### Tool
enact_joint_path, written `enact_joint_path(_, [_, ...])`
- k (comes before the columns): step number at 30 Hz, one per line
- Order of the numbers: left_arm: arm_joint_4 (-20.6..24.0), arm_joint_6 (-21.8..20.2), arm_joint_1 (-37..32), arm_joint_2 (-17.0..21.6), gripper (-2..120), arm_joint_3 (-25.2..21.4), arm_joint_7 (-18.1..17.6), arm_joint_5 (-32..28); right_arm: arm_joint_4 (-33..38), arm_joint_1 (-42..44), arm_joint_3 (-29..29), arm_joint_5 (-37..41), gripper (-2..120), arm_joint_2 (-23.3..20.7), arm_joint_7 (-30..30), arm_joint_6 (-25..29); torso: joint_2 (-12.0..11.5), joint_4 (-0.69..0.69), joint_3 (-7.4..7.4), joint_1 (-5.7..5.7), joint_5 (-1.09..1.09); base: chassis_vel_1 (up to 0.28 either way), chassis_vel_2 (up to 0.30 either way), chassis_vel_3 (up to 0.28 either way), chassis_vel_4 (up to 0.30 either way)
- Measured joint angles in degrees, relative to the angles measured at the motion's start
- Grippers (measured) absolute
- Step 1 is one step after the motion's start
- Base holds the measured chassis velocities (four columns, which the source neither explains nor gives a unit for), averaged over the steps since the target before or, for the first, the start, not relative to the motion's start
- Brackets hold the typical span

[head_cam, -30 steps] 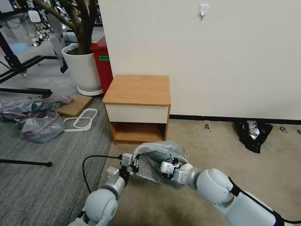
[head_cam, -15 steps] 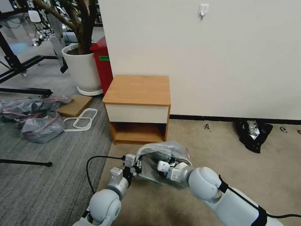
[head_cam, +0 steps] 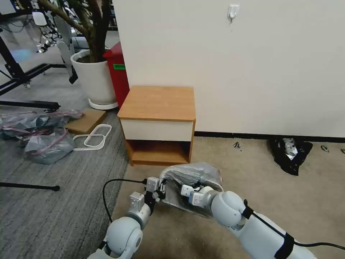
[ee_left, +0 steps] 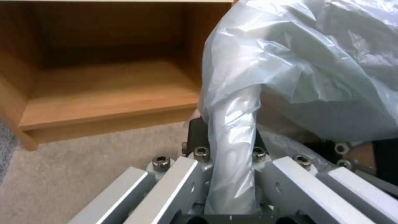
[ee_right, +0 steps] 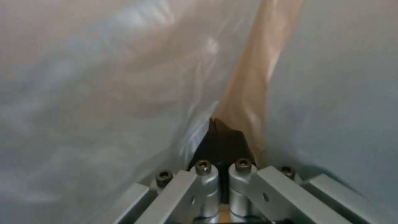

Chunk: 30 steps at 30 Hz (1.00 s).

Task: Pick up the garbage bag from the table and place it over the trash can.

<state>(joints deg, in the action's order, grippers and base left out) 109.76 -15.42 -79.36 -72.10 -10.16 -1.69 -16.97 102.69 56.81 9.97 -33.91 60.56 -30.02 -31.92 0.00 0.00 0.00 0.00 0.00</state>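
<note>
— Holding the thin translucent grey plastic garbage bag (head_cam: 192, 176) low over the beige carpet (head_cam: 251, 172), just before the front edge of the small wood-topped table (head_cam: 158, 102).
— Gripping how?
— Clamping a bunched strip in the left gripper (ee_left: 230, 152); the right gripper (ee_right: 224, 165) is shut inside the bag's mouth.
— Shifting anything?
— Sliding slightly rightward since a second ago. Probably lining up for draping.
</note>
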Motion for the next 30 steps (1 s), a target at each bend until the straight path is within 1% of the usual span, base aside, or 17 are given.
enact_joint_path(18, [0.25, -0.02, -0.71, -0.11, 1, 0.22, -0.05, -0.13, -6.90, -1.27, -0.06, -2.90, 0, 2.85, 0.19, 0.23, 0.00, 0.01, 0.00, 0.00, 0.00, 0.000, 0.000, 0.000, 0.000])
enact_joint_path(30, [0.59, -0.04, -1.39, -0.36, 1, 0.19, -0.05, -0.24, -9.40, -1.17, -0.26, -4.87, 0, 4.06, 0.31, 0.49, 0.00, 0.00, 0.00, 0.00, 0.00, 0.000, 0.000, 0.000, 0.000])
